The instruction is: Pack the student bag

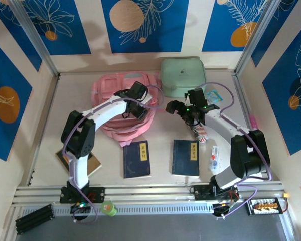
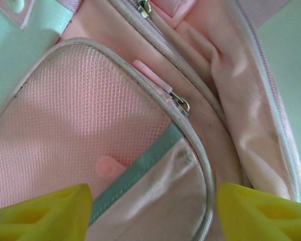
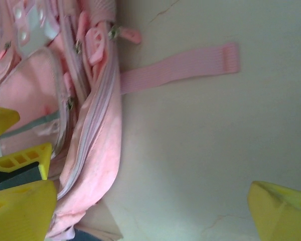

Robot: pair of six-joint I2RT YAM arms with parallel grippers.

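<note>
The student bag [image 1: 121, 116], a soft pink backpack, lies flat at the table's middle back. My left gripper [image 1: 139, 108] hovers over its right side. In the left wrist view the yellow fingers [image 2: 40, 216] stand apart, and my left gripper [image 2: 153, 216] straddles the front pocket's piped edge [image 2: 203, 165] without pinching it. A zipper pull [image 2: 180, 103] lies just beyond. My right gripper [image 1: 174, 107] is open over bare table just right of the bag. In the right wrist view my right gripper [image 3: 150, 211] holds nothing, with the bag [image 3: 90, 150] at its left finger [image 3: 20, 211].
A mint-green zip case [image 1: 182, 75] sits behind the right arm. Two dark blue books [image 1: 136, 158] [image 1: 185, 157] lie near the front, with a brown notebook [image 1: 93, 163] by the left arm. A striped tube [image 1: 201, 132] and a small bottle [image 1: 214, 158] lie at the right. A loose strap [image 3: 180, 65] trails on the table.
</note>
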